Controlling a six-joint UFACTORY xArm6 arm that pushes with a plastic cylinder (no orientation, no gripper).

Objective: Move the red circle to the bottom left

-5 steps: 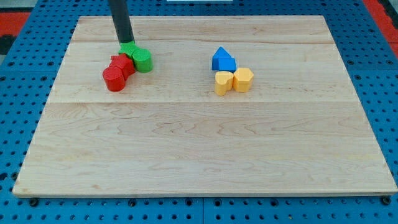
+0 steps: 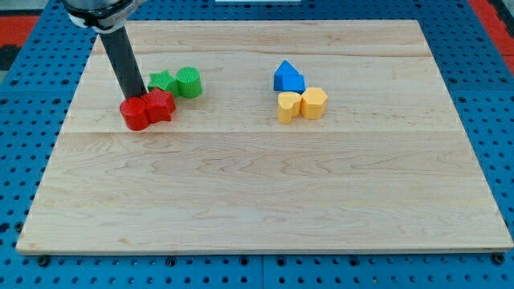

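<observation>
The red circle (image 2: 135, 114) lies on the wooden board (image 2: 265, 193) at the upper left, touching a second red block (image 2: 161, 105) on its right. My tip (image 2: 132, 98) rests at the red circle's top edge, touching it. A green star-like block (image 2: 163, 82) and a green round block (image 2: 189, 82) lie just above and to the right of the red pair.
A blue block (image 2: 288, 77) sits right of centre near the top, with two yellow blocks (image 2: 289, 106) (image 2: 314, 103) just below it. The board lies on a blue pegboard surface (image 2: 24, 160).
My tip has moved left and down from the green block to the red circle. The red circle shifted down-left, and the second red block and the green star-like block shifted down; the green round block shifted slightly.
</observation>
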